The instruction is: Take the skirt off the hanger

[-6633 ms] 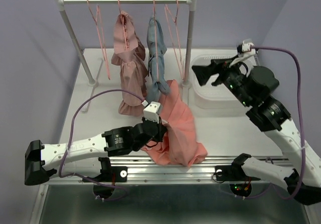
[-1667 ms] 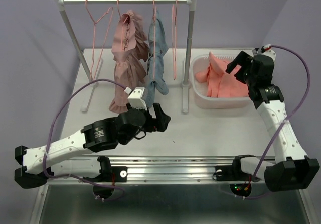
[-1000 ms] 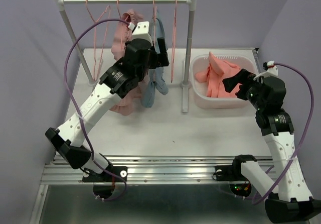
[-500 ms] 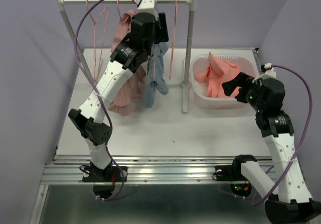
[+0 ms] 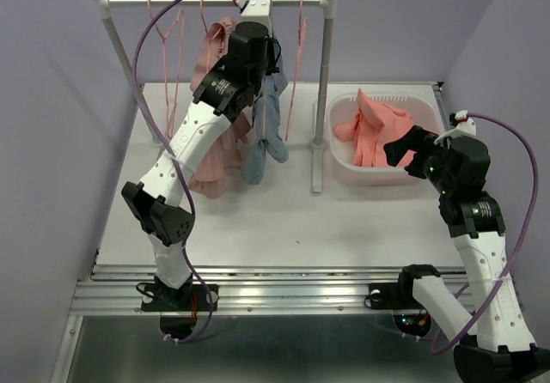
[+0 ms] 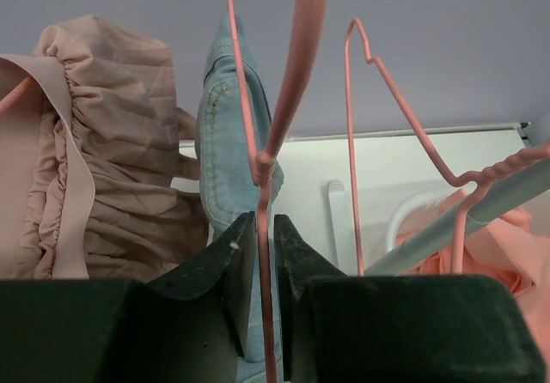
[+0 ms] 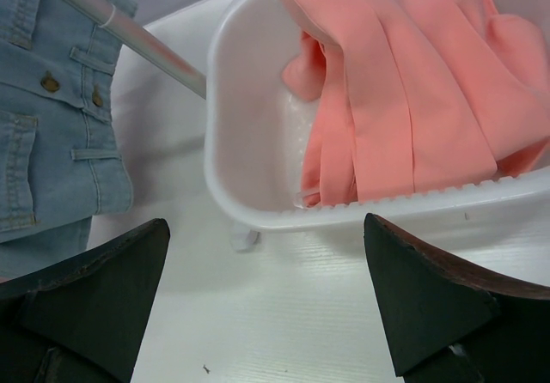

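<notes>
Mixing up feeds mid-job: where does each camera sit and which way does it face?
Top external: above and behind the bases, looking down on table, rack rail, left arm, right arm.
Left wrist: up by the rail, facing past the left gripper, astride a hanger wire, toward pink garment and denim skirt.
Right wrist: over the table, facing the basket with the coral garment; right gripper, jaws wide, in the bottom corners.
Shared: both wrist views catch the denim skirt.

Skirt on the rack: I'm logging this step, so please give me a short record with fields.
skirt: hanging on the rail, right of pink garment
left gripper: at the rail, pink hanger wire between nearly closed fingers
right gripper: open, empty, near basket
basket: holds coral garment
</notes>
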### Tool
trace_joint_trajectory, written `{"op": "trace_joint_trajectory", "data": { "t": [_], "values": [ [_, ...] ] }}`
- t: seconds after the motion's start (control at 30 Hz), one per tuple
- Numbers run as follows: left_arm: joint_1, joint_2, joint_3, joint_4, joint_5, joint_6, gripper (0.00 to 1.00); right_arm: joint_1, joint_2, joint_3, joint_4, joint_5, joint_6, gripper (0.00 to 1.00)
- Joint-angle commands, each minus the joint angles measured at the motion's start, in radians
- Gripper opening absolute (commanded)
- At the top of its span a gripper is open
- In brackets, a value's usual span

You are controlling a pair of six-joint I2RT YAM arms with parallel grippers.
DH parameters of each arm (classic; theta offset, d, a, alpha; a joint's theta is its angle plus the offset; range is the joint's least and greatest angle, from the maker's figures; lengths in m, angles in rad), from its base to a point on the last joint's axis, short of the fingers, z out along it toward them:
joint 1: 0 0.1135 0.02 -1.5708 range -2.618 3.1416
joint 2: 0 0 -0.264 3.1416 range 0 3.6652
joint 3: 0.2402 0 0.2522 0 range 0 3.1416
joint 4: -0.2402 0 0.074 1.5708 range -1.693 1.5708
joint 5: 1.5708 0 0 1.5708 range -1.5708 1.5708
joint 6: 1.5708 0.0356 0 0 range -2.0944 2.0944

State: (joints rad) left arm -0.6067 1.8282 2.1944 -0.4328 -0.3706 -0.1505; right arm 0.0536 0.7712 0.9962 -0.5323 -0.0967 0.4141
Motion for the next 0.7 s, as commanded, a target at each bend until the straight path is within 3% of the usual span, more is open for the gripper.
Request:
{"op": "trace_joint_trajectory", "data": {
  "t": [0.0,0.03,0.1,0.67],
  "values": [
    [0.002,0.023,0.039,0.019,-0.013,0.032,0.23,0.000,-0.027,0.013,-0.001,0.022,-0.018,1.00],
    [0.002,0.023,0.034,0.022,-0.020,0.026,0.11,0.000,-0.036,0.010,-0.008,0.029,-0.021,1.00],
    [0.002,0.016,0.018,0.032,-0.018,0.023,0.00,0.000,-0.046,0.007,-0.009,0.038,-0.023,1.00],
    [-0.007,-0.121,0.045,0.164,0.006,0.077,0.00,0.000,-0.056,-0.014,-0.005,0.023,-0.037,1.00]
  ]
}}
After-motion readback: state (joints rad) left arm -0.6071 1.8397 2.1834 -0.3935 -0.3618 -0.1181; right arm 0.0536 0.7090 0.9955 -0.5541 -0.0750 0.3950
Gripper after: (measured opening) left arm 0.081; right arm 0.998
